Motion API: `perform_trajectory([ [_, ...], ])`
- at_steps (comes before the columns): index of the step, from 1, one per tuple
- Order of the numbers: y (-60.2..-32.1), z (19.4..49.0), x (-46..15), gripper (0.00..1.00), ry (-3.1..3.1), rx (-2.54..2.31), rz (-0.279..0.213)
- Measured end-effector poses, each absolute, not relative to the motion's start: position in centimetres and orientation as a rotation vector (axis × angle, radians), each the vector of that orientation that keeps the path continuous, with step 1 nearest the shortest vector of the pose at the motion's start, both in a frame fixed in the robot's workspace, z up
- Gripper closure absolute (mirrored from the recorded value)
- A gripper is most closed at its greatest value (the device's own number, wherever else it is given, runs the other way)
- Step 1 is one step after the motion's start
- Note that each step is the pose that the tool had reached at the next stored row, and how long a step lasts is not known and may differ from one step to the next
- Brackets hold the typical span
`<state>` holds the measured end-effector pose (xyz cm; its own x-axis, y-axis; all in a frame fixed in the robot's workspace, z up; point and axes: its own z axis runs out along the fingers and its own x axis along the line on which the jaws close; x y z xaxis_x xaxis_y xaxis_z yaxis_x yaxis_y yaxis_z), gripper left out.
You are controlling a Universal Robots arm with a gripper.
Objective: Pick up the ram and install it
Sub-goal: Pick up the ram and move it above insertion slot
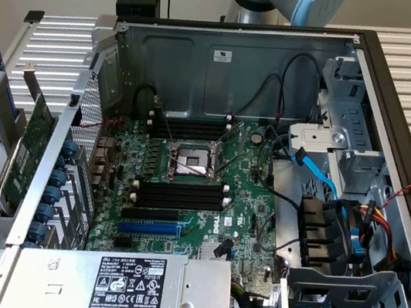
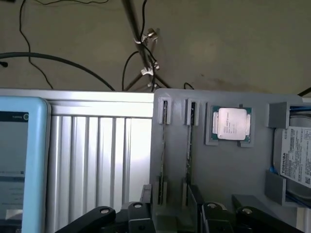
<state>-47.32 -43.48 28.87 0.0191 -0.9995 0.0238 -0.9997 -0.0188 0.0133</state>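
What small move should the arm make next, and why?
Probably line the hand up over one ram stick and descend: both sticks stand on edge in the grey holder, unheld, and the black memory slots look empty.

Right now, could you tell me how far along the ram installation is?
Done: nothing visible; the motherboard's memory slots lie empty. In hand: the gripper is open over the grey holder, where the ram stands on edge, ungrasped. Left: both the pick-up and the installation.
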Motion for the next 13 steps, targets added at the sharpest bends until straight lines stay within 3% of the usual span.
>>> perform_trajectory([
  [13, -43.6, 26.5, -47.4, 0.58, -2.183, 2.225, 0.013],
])
